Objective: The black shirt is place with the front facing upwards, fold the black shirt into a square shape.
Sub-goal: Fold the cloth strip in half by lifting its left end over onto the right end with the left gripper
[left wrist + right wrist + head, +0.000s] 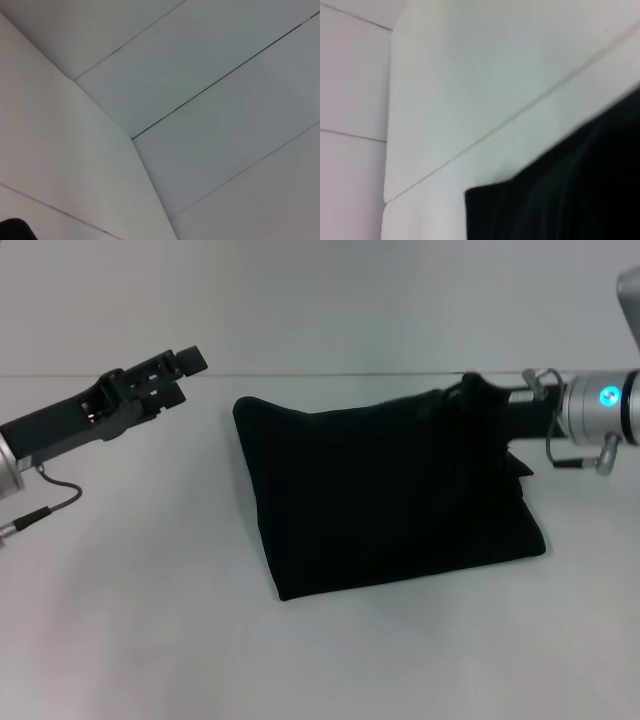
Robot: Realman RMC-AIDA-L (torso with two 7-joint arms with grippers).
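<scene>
The black shirt (390,500) lies folded into a rough four-sided bundle in the middle of the white table (150,640). No lettering shows on it. Its far right part is raised off the table, and my right gripper (472,392) is closing on the cloth there. That cloth (570,200) fills one corner of the right wrist view. My left gripper (186,375) hangs open in the air, left of the shirt's far left corner and apart from it. The left wrist view shows mostly white surfaces.
The table's far edge (330,373) meets a white wall just behind the shirt. Bare tabletop lies in front of the shirt and to its left.
</scene>
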